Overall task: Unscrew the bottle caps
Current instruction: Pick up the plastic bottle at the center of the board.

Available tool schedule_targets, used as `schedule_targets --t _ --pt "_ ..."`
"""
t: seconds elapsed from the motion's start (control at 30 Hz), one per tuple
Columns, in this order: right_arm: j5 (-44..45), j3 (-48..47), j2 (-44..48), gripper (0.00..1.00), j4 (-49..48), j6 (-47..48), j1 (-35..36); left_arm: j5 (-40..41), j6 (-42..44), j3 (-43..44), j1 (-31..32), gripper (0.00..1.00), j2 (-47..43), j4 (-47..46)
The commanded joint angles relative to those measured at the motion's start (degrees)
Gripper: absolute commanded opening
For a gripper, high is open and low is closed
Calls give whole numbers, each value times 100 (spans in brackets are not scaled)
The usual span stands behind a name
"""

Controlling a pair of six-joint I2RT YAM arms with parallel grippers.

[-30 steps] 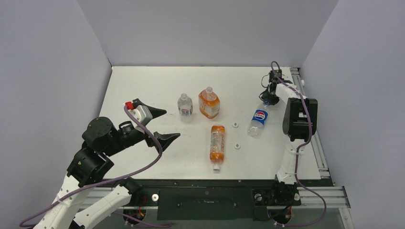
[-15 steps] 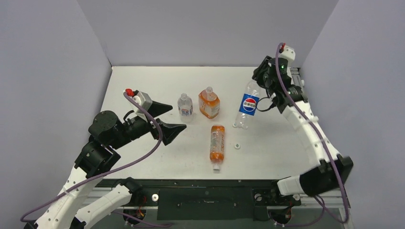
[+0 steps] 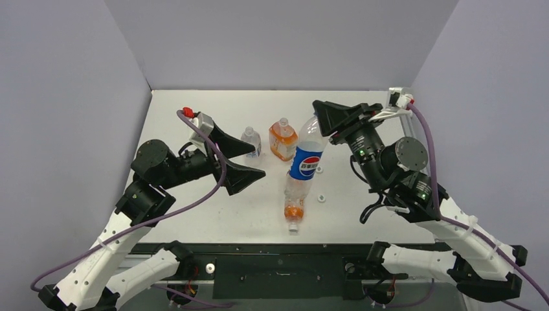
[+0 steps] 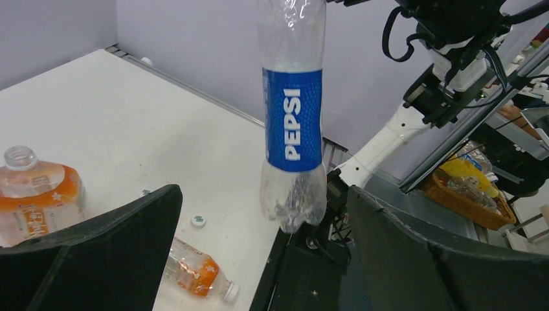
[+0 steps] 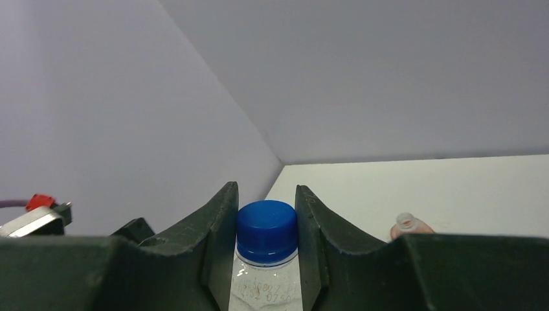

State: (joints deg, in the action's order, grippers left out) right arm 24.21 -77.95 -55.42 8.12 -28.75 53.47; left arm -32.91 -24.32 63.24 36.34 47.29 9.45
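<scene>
My right gripper (image 3: pixel 322 120) (image 5: pixel 267 214) is shut on the blue cap (image 5: pixel 267 231) of a clear Pepsi bottle (image 3: pixel 305 162) (image 4: pixel 292 116). The bottle hangs upright in the air over the table's middle. To its left my left gripper (image 3: pixel 254 162) (image 4: pixel 264 194) stands open, its fingers apart and pointing toward the bottle, which is still beyond their tips. A slim orange bottle (image 3: pixel 294 197) (image 4: pixel 197 272) lies on the table with a white cap (image 3: pixel 293 227) on its neck. The wide orange bottle (image 3: pixel 283 139) (image 4: pixel 35 194) and a small clear bottle (image 3: pixel 250 141) stand uncapped.
Loose white caps lie on the table (image 3: pixel 194 116): one (image 3: pixel 322 197) right of the lying bottle, one with a green mark (image 4: pixel 198 221). Grey walls close in the back and both sides. A metal rail (image 3: pixel 427 194) runs along the right edge.
The right arm has lifted the Pepsi bottle by its cap from the table's right side and swung it to the middle. The left gripper has moved right toward it, still open.
</scene>
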Motion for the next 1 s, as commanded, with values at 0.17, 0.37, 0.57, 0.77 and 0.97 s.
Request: schedule_targets --t 0.17,0.37,0.57,0.77,0.97 --pt "1446 -333 -781 0 -1486 1591 1993 -634 -319 184 193 97 251 -679" --pt "1969 -625 -1261 0 -2013 2346 2644 -370 -24 47 238 97 179 -540" --pt "2351 -605 -1572 0 -2889 2995 3048 -417 -62 -175 242 97 18 -512" --pt "2664 -457 -1909 0 -3992 3611 3395 -498 -169 -254 240 97 -19 -688" --pt "2698 -415 -2187 0 -4687 3938 3621 -572 12 -276 233 85 -17 -718"
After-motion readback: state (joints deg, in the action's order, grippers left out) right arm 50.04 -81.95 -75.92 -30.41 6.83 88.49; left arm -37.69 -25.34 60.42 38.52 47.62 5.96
